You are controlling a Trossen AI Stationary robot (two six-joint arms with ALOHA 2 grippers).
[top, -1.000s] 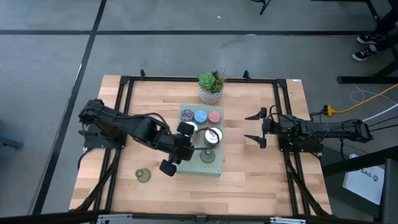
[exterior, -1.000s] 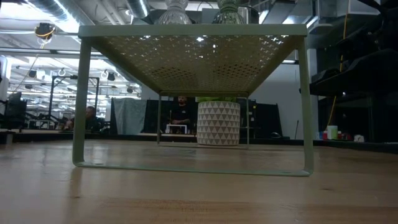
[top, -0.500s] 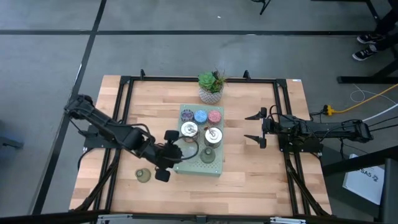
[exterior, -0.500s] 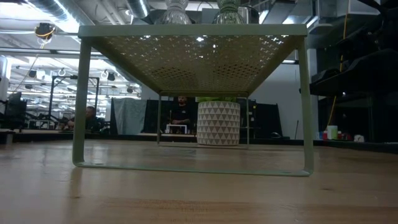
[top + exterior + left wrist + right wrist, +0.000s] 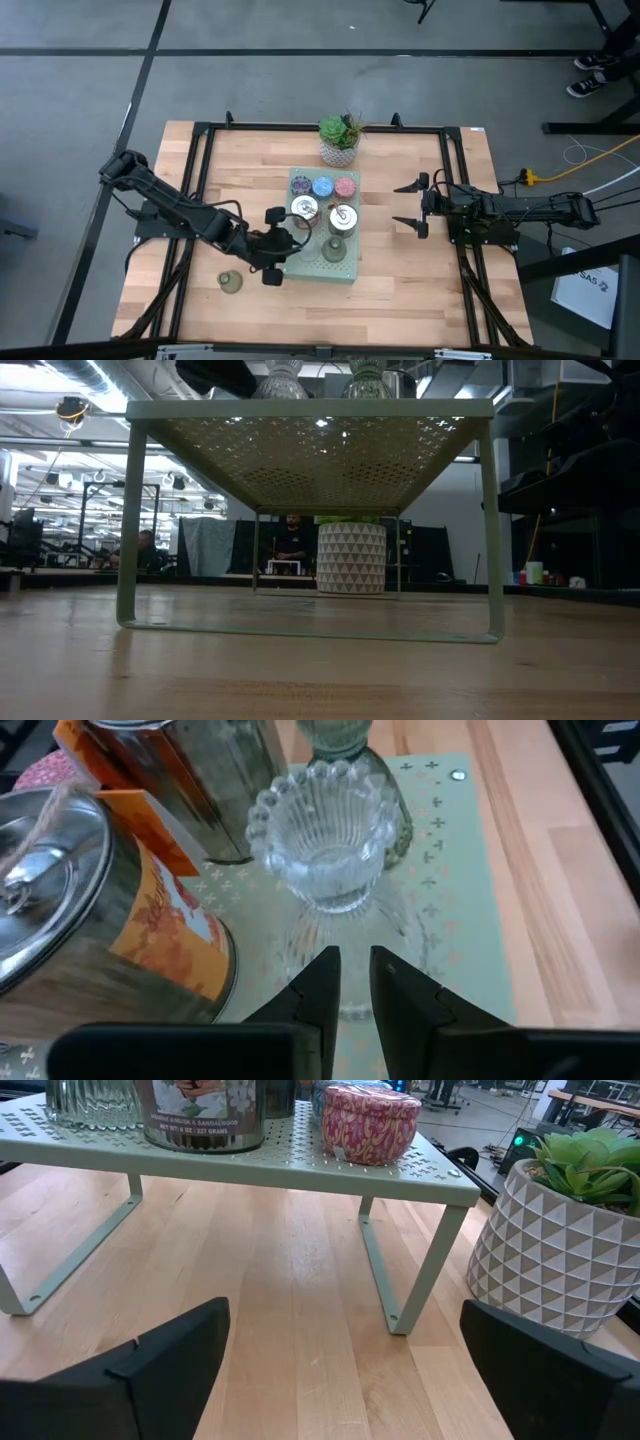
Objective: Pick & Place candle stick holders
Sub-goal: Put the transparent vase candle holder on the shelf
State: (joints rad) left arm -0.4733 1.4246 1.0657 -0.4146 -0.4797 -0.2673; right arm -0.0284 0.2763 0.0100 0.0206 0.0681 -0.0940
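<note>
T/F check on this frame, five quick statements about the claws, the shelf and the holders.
1. The left claw sits by a clear glass holder on the green shelf. True.
2. The right claw grips a pink holder. False: it is open and empty, right of the shelf.
3. One olive holder stands on the bare table. True.
4. The plant is on the shelf. False: it stands on the table behind it.
5. The left claw is wide open. False: its fingers are nearly together.

Grey floor [image 5: 300,80] around wood table [image 5: 420,290]; beyond the table, dark racks [image 5: 95,525], ceiling lights [image 5: 30,400], seated person [image 5: 291,545].
</note>
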